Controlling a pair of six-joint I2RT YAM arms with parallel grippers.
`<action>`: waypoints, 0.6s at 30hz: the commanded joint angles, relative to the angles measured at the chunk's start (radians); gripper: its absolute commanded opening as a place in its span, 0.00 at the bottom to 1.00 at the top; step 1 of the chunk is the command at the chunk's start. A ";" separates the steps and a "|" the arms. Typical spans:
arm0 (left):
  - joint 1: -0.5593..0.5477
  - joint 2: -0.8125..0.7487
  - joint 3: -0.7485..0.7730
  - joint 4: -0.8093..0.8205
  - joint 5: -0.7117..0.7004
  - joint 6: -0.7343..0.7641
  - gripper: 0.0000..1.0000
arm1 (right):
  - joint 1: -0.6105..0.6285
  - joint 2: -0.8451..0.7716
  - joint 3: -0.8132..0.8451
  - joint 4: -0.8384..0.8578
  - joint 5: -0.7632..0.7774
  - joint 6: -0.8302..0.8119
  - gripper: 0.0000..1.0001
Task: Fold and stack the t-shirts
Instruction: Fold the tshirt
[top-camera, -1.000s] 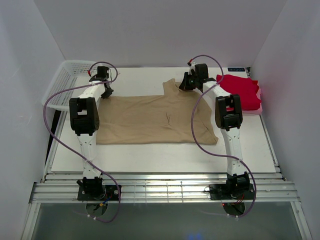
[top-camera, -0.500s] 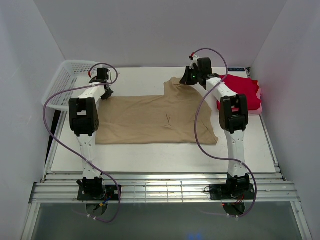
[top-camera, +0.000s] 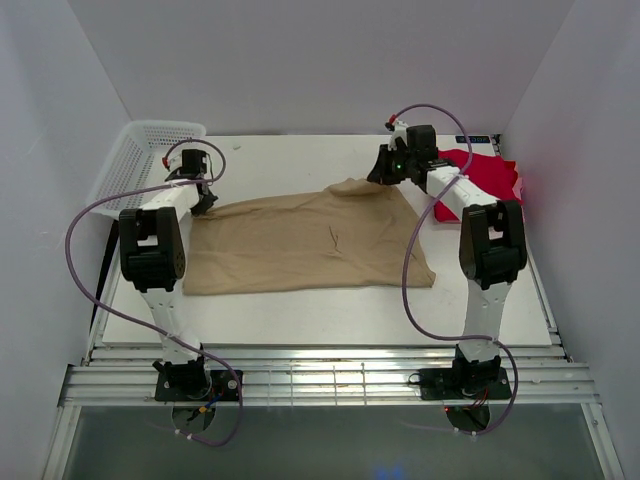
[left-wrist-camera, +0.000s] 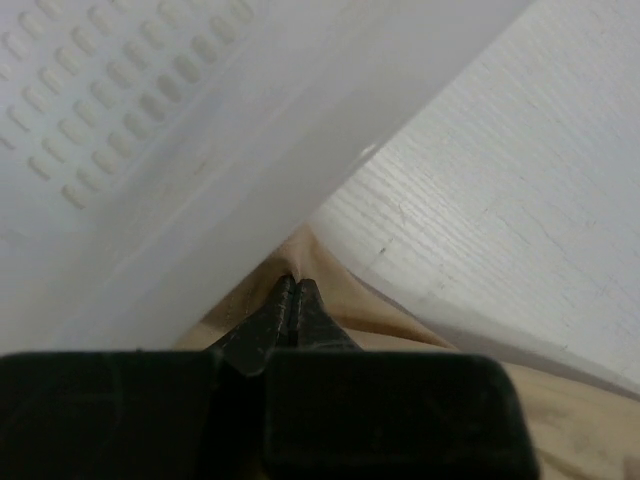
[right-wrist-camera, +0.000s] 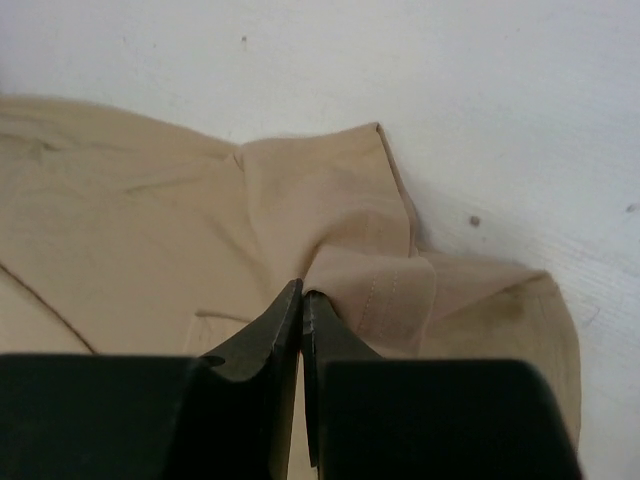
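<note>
Both the left end effector and right end effector pinched far corners of the tan t-shirt, having just started to lift it for folding.

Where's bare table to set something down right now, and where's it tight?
Bare white table: the near strip in front of the tan-beige cloth t-shirt, and the far strip between the white plastic mesh basket and the right gripper. Crowded: far right corner, holding the bright red cloth t-shirt.

Left gripper: jaws pressed together, a peak of the tan shirt pinched at the tips. White mesh basket wall fills upper left. Bare white table on the right.
</note>
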 joint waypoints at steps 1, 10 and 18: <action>0.013 -0.128 -0.064 0.027 -0.025 -0.016 0.00 | 0.007 -0.107 -0.077 0.021 -0.018 -0.040 0.08; 0.009 -0.298 -0.213 0.047 -0.004 -0.013 0.00 | 0.023 -0.325 -0.337 0.018 -0.009 -0.068 0.08; -0.003 -0.441 -0.382 0.047 0.030 -0.015 0.00 | 0.027 -0.508 -0.533 0.009 0.003 -0.077 0.08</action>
